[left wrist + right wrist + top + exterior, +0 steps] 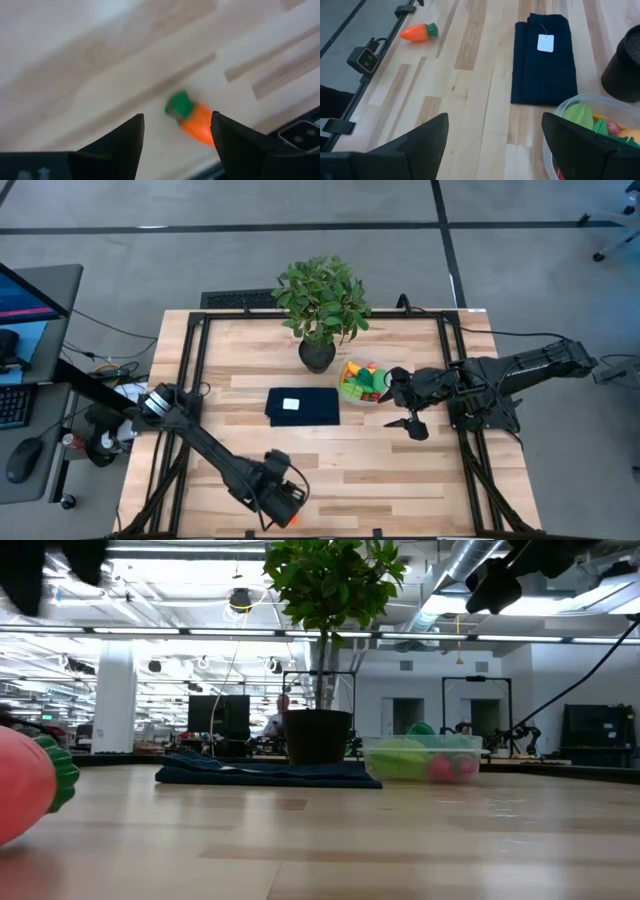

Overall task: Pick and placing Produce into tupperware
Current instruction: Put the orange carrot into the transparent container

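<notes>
Table (240, 395): light wood planks in a dark frame, seen whole from above.
Tupperware (362, 382): round clear container on the table, just beside the plant pot and next to the right gripper; nearly full of produce.
Produce in the container (580, 116): green, yellow and red pieces heaped together; single pieces hard to tell apart.
Carrot (196, 120): orange with a green top, lying on its side on bare wood near the table's front edge, well apart from the container; it also shows close to the low camera as a large blurred shape (25, 785).
Left gripper (285, 502): low over the front edge of the table, above the carrot; fingers (122, 142) parted, with the carrot on the wood below them, not gripped.
Right gripper (403, 402): raised beside the container, fingers spread wide, nothing between them.
Dark blue cloth (303, 406): folded rectangle with a white label, lying flat between the plant pot and the middle of the table.
Potted plant (322, 305): leafy green, upright in a dark pot, toward the back of the table.
</notes>
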### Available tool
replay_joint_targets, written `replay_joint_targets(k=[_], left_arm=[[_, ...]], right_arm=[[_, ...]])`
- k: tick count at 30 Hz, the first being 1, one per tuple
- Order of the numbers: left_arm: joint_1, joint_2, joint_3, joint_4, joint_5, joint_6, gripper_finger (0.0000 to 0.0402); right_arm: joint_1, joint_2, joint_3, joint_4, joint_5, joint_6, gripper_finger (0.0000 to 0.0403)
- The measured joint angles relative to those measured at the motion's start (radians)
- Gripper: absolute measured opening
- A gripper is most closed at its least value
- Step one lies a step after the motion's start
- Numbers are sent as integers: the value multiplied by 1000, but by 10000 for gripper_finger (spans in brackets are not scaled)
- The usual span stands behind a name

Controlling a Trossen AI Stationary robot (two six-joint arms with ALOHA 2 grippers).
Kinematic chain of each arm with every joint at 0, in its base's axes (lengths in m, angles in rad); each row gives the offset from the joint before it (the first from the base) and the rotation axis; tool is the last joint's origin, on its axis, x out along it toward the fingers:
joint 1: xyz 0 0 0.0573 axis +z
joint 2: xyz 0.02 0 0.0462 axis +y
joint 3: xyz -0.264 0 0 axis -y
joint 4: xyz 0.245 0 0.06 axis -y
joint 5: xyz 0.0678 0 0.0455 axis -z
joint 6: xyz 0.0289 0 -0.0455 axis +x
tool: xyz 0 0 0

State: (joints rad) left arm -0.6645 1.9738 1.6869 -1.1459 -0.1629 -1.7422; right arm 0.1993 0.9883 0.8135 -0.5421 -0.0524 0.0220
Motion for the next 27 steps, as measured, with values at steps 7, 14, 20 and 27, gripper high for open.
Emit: replay_joint_targets(k=[7,14,20,27], left_arm=[[-40,0,0,22,26,-245,218],[-49,7,-5,64,38,-376,218],[-33,12,-25,98,30,-401,219],[4,57,-57,181,101,-380,246]], right_arm=[[-20,0,0,3,0,-34,315],[-57,0,0,3,0,-55,315],[-80,0,0,3,0,-75,315],[-92,0,0,-3,0,-75,315]])
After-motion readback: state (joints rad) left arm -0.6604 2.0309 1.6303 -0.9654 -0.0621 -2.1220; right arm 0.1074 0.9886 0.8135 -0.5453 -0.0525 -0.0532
